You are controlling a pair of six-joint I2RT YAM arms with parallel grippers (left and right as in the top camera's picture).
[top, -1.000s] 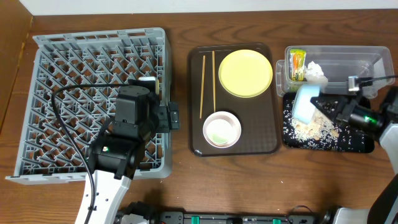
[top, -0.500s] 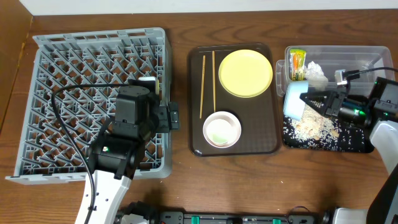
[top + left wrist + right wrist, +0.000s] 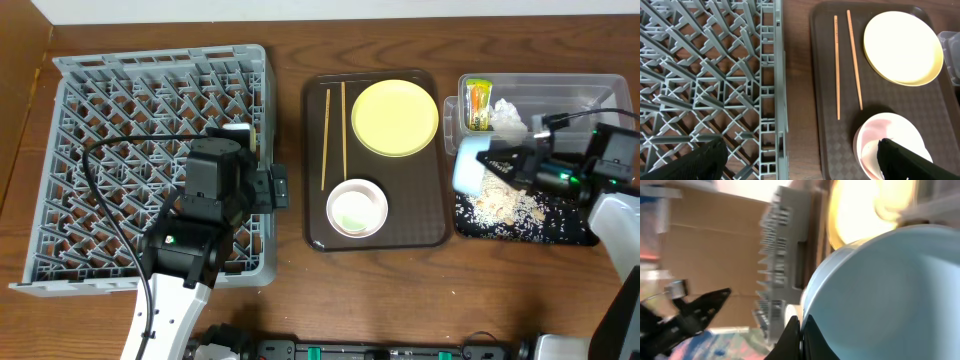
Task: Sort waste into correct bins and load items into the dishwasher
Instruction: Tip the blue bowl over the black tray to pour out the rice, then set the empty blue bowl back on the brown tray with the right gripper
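Gripping the light blue bowl (image 3: 470, 167) by its rim, the right gripper (image 3: 503, 162) holds it tipped on its side above the left end of the black tray (image 3: 530, 230), with its fingers pinched on the bowl. In the right wrist view the picture is blurred. The bowl's pale blue body (image 3: 880, 290) fills the lower right of it, and two dark fingers sit against the rim at the bottom edge.

Loose rice scraps (image 3: 505, 205) lie scattered across the black tray under and beside the bowl. Just behind it stands the clear tub (image 3: 560, 88), with the snack wrapper (image 3: 479, 103) and the crumpled tissue (image 3: 508, 117) at its left end.

The dark brown serving tray (image 3: 425, 235) sits in the middle of the counter (image 3: 290, 300). It carries the yellow plate (image 3: 395, 117), the two chopsticks (image 3: 334, 135) lying side by side to the left of the plate, and the white bowl (image 3: 357, 208) near the front.

The left gripper (image 3: 273, 187) hangs over the right edge of the grey dish rack (image 3: 100, 100). Its fingers (image 3: 705, 160) are spread wide with nothing between them, and the wrist camera looks down on the rack edge, the chopsticks and part of the white bowl.
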